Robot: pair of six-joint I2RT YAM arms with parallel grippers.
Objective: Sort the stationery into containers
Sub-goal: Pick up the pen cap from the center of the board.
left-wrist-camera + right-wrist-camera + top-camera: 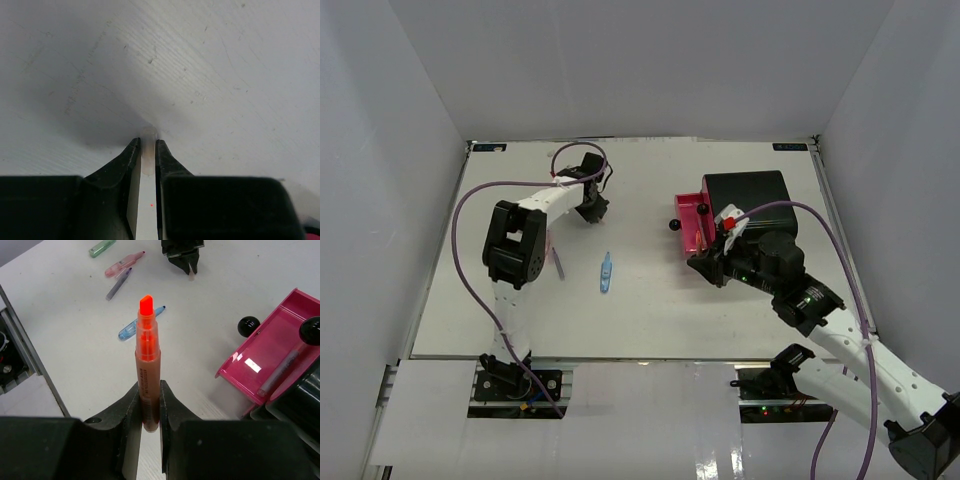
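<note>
top: left claw point(590, 206) sits low just left of the table's centre; right claw point(708, 258) is beside the open pink drawer point(688, 215); a blue pen point(606, 272) lies mid-table, well apart from both.
left wrist: jaws pinch a pale stub point(148, 150), which cannot be identified.
right wrist: jaws clamp an uncapped orange highlighter point(148, 355) upright, its print too small to read; a grey pen point(279, 374) lies in the drawer.

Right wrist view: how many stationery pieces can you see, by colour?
Orange highlighter: 1
Green piece: 1
Pink pen: 1
Grey-blue pens: 2, the second lying in the pink drawer
Light-blue piece: 1
Total: 6
</note>
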